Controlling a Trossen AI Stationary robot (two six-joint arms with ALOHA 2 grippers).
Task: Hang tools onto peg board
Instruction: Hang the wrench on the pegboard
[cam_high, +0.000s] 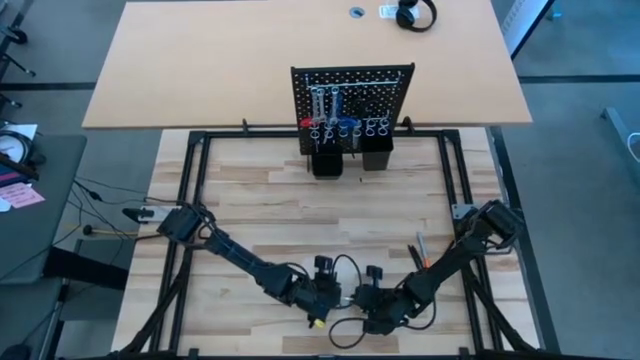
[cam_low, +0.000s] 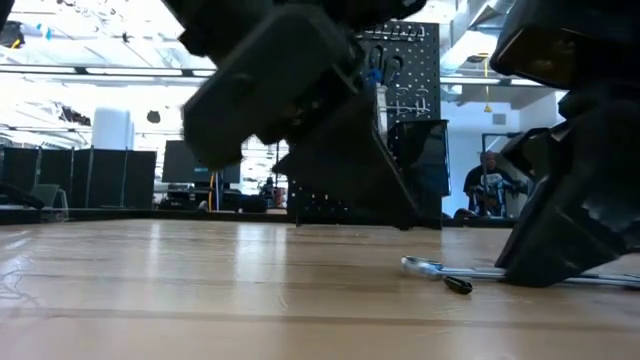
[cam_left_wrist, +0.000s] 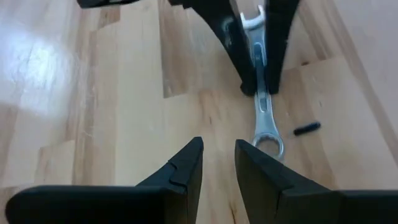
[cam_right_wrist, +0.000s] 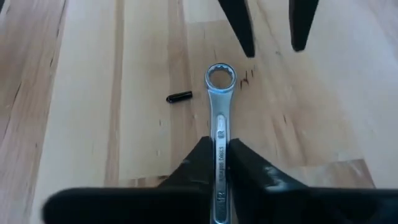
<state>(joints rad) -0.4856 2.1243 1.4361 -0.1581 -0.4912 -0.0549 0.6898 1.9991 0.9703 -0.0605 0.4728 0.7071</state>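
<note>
A silver wrench (cam_right_wrist: 219, 124) lies on the wooden table near its front edge, its ring end (cam_left_wrist: 268, 142) pointing toward my left gripper. My right gripper (cam_right_wrist: 219, 163) is shut on the wrench's shaft; it also shows in the high view (cam_high: 370, 300). My left gripper (cam_left_wrist: 217, 163) is open by a narrow gap and empty, low over the table just short of the ring end, facing my right gripper. The peg board (cam_high: 352, 95) stands upright at the table's far edge with several tools hanging on it. An orange-and-black tool (cam_high: 421, 251) lies on the table to the right. My right gripper pinches the wrench's shaft (cam_right_wrist: 219, 144) at about its middle between its two fingers. The fingers (cam_left_wrist: 239, 62) slant down from above and stand across the shaft. The wrench lies flat, its ring end (cam_low: 415, 265) on the table.
A small black piece (cam_right_wrist: 179, 97) lies on the table beside the ring end. Two black cups (cam_high: 350, 158) stand at the peg board's base. There is bare table between the grippers and the board. A second table (cam_high: 200, 60) lies beyond.
</note>
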